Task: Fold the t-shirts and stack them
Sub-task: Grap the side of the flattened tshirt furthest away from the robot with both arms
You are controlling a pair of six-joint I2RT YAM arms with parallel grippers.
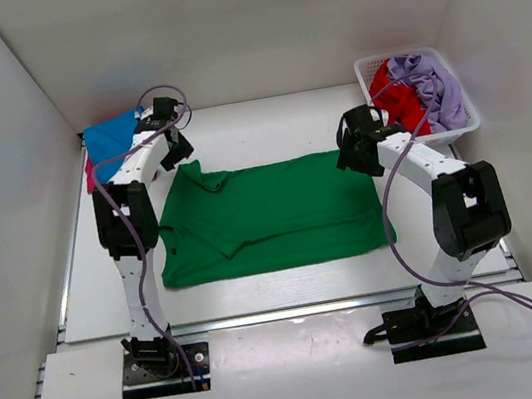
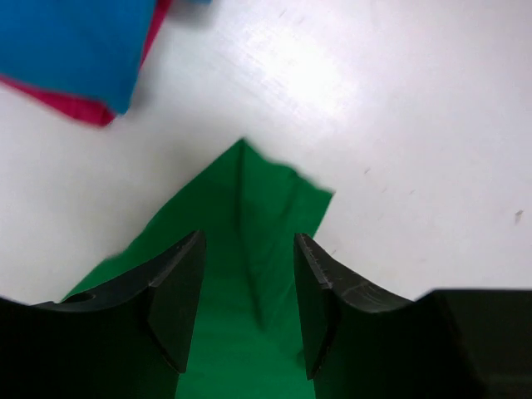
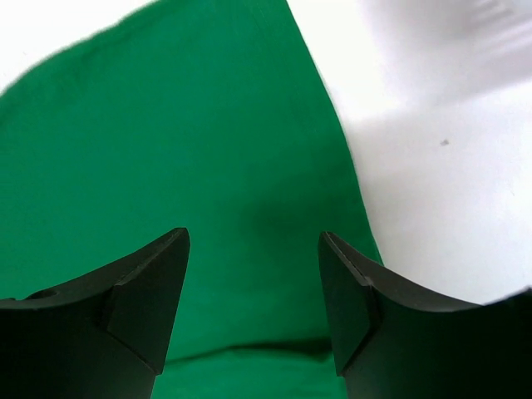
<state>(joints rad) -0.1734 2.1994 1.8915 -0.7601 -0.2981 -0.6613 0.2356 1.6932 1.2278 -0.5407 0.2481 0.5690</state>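
Green t-shirt spread on white tabletop, left hand released above its 11 o'clock tip, right hand released above its 2 o'clock corner

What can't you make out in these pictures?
1. Pink tee: top and left wrist views, the blue tee covers all but an edge.
2. Basket floor: top view, the bunched red tee and lilac tee hide it.
3. Green tee: both wrist views, frame edges cut most of it off.
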